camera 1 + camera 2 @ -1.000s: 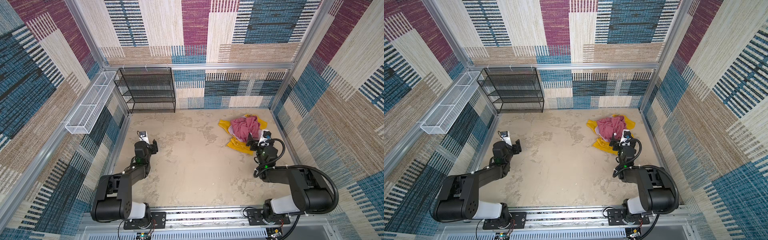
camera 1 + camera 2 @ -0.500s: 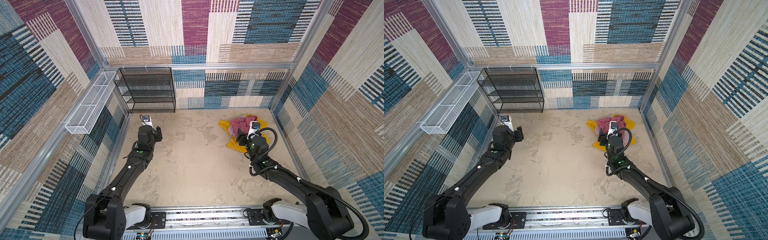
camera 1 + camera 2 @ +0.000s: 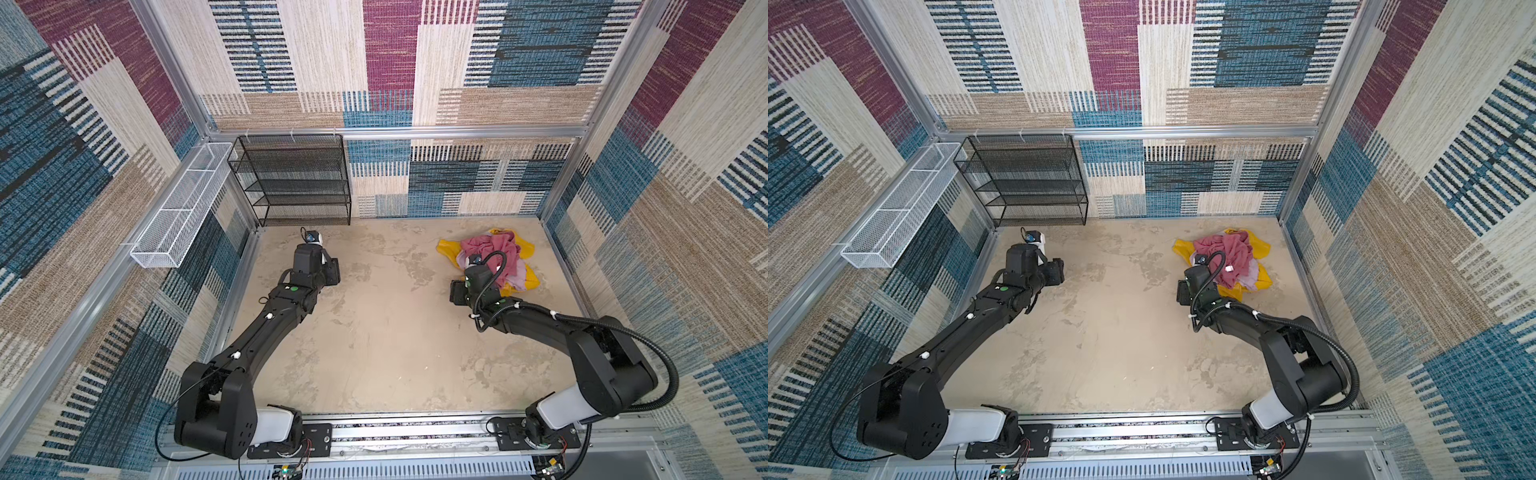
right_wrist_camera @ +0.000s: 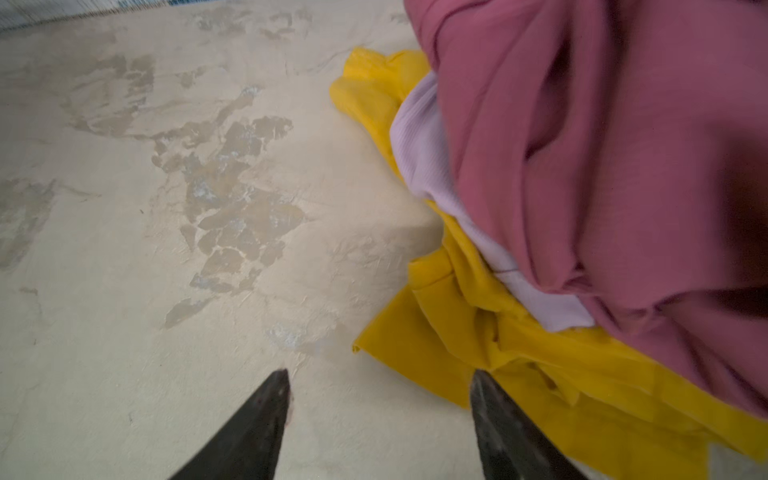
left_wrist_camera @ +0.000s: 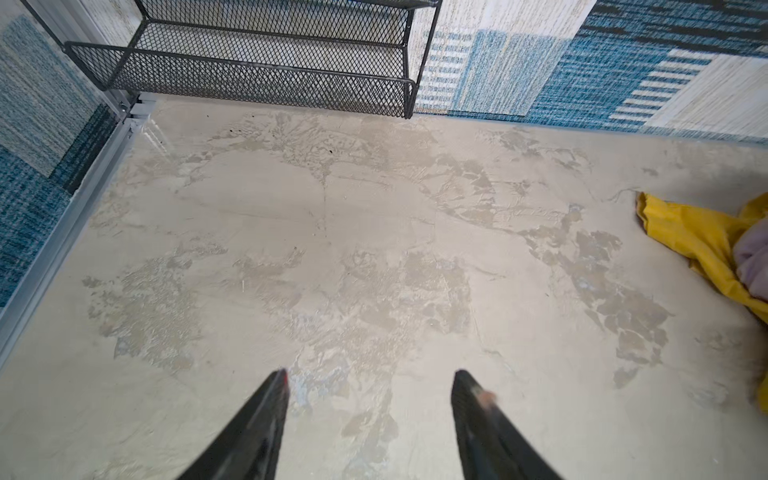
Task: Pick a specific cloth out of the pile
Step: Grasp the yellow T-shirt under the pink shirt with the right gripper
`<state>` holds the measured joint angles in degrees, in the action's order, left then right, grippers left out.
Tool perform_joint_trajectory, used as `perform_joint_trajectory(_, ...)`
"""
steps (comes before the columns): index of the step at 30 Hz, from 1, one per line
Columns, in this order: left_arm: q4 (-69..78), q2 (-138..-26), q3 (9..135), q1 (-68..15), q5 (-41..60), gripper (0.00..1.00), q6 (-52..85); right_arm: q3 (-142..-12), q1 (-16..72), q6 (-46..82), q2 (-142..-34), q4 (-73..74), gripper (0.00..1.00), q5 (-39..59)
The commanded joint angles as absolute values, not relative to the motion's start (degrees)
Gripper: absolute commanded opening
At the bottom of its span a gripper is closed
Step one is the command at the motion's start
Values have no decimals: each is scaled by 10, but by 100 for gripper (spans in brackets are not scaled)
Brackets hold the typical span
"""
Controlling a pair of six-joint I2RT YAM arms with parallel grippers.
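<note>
The pile lies at the back right of the floor in both top views. A dusty rose-red garment tops it, with a pale lilac one beneath. The cloth, mustard yellow, is at the bottom, and its edges stick out. Its logo is hidden. My right gripper is open at the pile's near-left edge, holding nothing. One finger is over the yellow hem, the other over bare floor. My left gripper is open and empty over bare floor at the back left.
A black mesh rack stands against the back wall at the left. A white wire basket hangs on the left wall. Patterned walls close in three sides, and the arms' rail runs along the front.
My left hand has moved a little back and to the right, and my right hand has moved left and slightly to the front. The right wrist now hangs at the pile's near-left edge. The left wrist is close to the rack.
</note>
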<state>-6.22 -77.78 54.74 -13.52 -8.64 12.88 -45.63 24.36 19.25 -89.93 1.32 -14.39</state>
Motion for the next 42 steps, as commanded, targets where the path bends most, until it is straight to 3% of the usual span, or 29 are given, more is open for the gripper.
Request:
perform_joint_trajectory(1,-70,-774,549,-135,-70,66,145,-498,244,201,-939,-37,76,-155)
perform_joint_trajectory(19,-80,-782,558,-135,-69,66,137,-618,242,150,-1081,-118,76,-276)
perform_joint_trajectory(29,-84,-782,561,-135,-69,66,133,-651,240,145,-1125,-144,62,-299)
perform_joint_trajectory(34,-87,-782,562,-135,-72,66,130,-661,239,143,-1131,-153,51,-309)
perform_joint_trajectory(42,-85,-777,556,-135,-79,66,128,-661,237,146,-1125,-154,9,-317)
